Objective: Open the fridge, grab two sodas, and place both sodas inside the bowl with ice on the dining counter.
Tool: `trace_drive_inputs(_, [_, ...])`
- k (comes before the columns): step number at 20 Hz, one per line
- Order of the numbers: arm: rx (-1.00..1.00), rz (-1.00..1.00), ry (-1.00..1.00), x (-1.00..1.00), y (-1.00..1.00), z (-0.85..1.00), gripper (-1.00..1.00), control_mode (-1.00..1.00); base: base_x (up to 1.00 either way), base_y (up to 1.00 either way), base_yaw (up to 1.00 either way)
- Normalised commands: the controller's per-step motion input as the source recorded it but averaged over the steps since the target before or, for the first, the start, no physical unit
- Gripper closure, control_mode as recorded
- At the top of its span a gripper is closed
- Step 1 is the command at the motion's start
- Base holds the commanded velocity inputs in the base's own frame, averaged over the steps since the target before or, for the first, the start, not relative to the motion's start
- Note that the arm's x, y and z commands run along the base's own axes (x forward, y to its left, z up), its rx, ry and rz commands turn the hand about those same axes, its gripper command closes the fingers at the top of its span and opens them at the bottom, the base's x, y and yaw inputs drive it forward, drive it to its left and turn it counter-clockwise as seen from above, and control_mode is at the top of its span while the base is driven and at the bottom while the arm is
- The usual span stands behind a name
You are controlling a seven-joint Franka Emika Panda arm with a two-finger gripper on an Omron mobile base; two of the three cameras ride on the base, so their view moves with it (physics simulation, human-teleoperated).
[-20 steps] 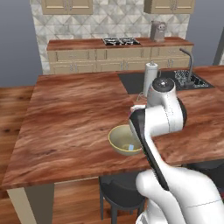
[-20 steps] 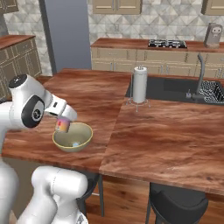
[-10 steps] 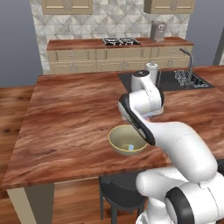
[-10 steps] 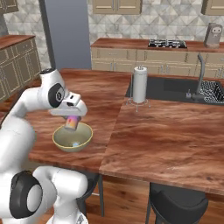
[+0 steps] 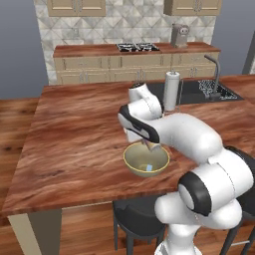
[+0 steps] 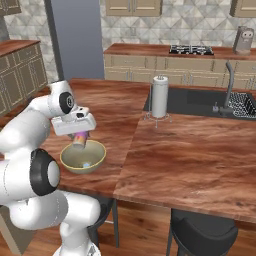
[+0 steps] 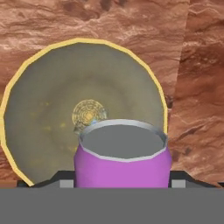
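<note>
My gripper is shut on a purple and pale soda can, held tilted just above the tan-yellow bowl near the front edge of the dining counter. From the left base view the can hangs under the gripper over the bowl's far rim, on the counter. In the hand view the can fills the lower middle, with the bowl right beneath it and a small pale piece lying in its middle. The fridge is out of view.
A paper towel roll stands mid-counter beside the inset sink and faucet. Dark stools sit under the counter's near edge. The wall counter with a stove runs along the back.
The arm's links have swung forward over the counter. The gripper has kept the can and moved across to come just above the bowl.
</note>
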Motion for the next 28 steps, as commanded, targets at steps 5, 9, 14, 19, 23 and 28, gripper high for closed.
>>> trace_drive_inputs(5, [-0.02, 0.02, 0.00, 0.00, 0.04, -0.48, 1.00, -1.00, 0.00, 0.00, 0.00])
trace_drive_inputs(9, [0.00, 0.04, 0.00, 0.02, -0.02, -0.33, 1.00, -1.00, 0.00, 0.00, 0.00])
trace_drive_inputs(14, [0.00, 0.04, 0.00, 0.10, -0.01, -0.21, 1.00, -1.00, 0.00, 0.00, 0.00])
trace_drive_inputs(19, [0.00, 0.04, 0.00, 0.09, 0.00, -0.22, 1.00, -1.00, 0.00, 0.00, 0.00])
trace_drive_inputs(23, [0.00, 0.03, 0.00, 0.09, 0.00, -0.23, 1.00, -1.00, 0.00, 0.00, 0.00])
trace_drive_inputs(28, [0.00, 0.03, 0.00, 0.11, 0.00, -0.24, 1.00, -1.00, 0.00, 0.00, 0.00])
